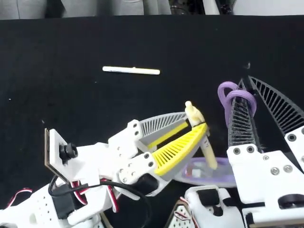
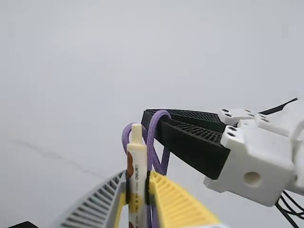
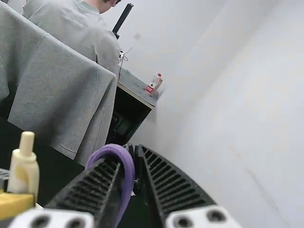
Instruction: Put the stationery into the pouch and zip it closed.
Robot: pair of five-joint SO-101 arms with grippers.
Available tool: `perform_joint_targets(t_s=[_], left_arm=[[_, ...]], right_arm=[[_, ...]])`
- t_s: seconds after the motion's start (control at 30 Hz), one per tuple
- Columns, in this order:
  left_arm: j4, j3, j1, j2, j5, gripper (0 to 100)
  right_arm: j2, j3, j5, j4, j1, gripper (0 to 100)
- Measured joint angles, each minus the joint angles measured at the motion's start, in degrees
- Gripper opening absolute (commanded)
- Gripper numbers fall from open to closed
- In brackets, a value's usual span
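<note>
Pouch (image 1: pixel 219 175), lilac and half see-through, hanging above the black bench (image 1: pixel 57 104) hard by the near edge, right of the middle, partly hidden under both arms. Mouth not readable from these views.

Just above it, cream pen (image 1: pixel 208 151), clamped across the barrel by the left end effector (image 1: pixel 195 121), between yellow finger (image 1: pixel 178 152) and grey finger (image 1: pixel 161 122). Long axis steeply tilted: top end up and toward the far edge, lower end down toward the near edge, touching or just short of the pouch, impossible to say which.

Beside that, toward the right edge, purple loop (image 1: pixel 236 95), probably the pouch's strap, raised off the bench and hooked over one black finger (image 1: pixel 239 123) of the right end effector (image 1: pixel 246 81). Fingers closed at the tips, loop seemingly pinched in the gap.

Well apart, toward the far edge and left of the middle, second cream pen (image 1: pixel 131 70), flat, long axis parallel to the far edge.

Likely next: slide the held pen down along its own axis into the pouch, which hangs below and slightly nearward of the left end effector. Nearer arm for that: left, pen in its grip. Right best used to hold the strap taut and steady the opening. Second pen on the left arm's side, so probably a job for the left as well.
</note>
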Motion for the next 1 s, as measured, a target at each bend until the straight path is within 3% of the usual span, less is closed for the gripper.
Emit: perform_joint_targets(t_s=[0.27,0.67,1.0], left_arm=[[0.00,0.00,-3.52,0.00,-0.18,3],[-0.35,10.46,-3.43,0.00,-0.26,3],[-0.35,1.14,-2.11,0.00,-3.08,3]], right_arm=[[0.00,0.00,0.00,0.00,0.00,1.2],[0.00,0.00,0.00,0.00,0.00,1.2],[0.00,0.00,0.00,0.00,0.00,1.2]])
